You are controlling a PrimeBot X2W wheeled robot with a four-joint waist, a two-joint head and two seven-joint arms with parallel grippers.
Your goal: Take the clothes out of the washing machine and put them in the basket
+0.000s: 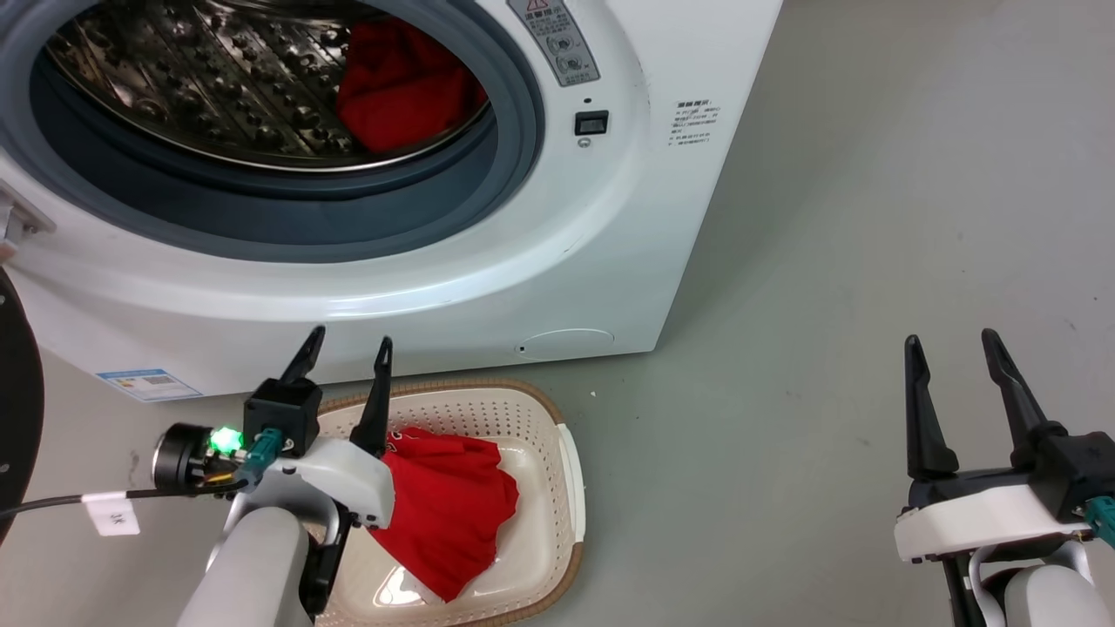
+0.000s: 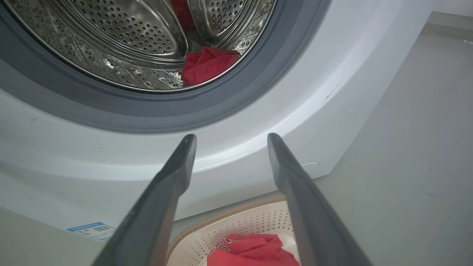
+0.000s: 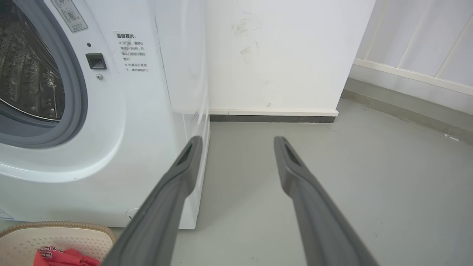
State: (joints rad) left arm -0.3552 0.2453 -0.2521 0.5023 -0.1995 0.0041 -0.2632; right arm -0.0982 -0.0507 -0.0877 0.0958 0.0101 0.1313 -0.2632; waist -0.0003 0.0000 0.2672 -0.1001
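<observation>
One red garment (image 1: 405, 87) lay bunched inside the drum (image 1: 218, 87) of the washing machine (image 1: 557, 261), against the right side of the perforated steel and just behind the grey gasket (image 1: 514, 148). In the left wrist view it showed as a small red heap at the drum's lower front edge. A second red garment (image 1: 449, 509) lay in the basket (image 1: 544, 409), spread across its bottom, with white lettering on a fold seen in the wrist views. The basket stood on the grey floor (image 1: 871, 218) just in front of the machine's base, its brown woven-look rim near the white front panel. The machine's opening stood uncovered, and the black curved rim of the door (image 1: 17, 401) showed at the far left of the head view.

The left gripper (image 1: 351, 338) hovered over the basket's left side, its fingers spread apart and grasping nothing, their tips pointing toward the machine's front below the opening. Part of the second red garment was hidden behind that gripper's white body. A green light (image 1: 226, 440) glowed at its wrist, and a black cable (image 1: 52, 503) with a white tag ran off to the left.

The right gripper (image 1: 951, 338) was well apart to the right, over bare floor, its fingers likewise released and empty. Its wrist view looked past the machine's right side toward a white wall (image 3: 288, 55) with a dark skirting.
</observation>
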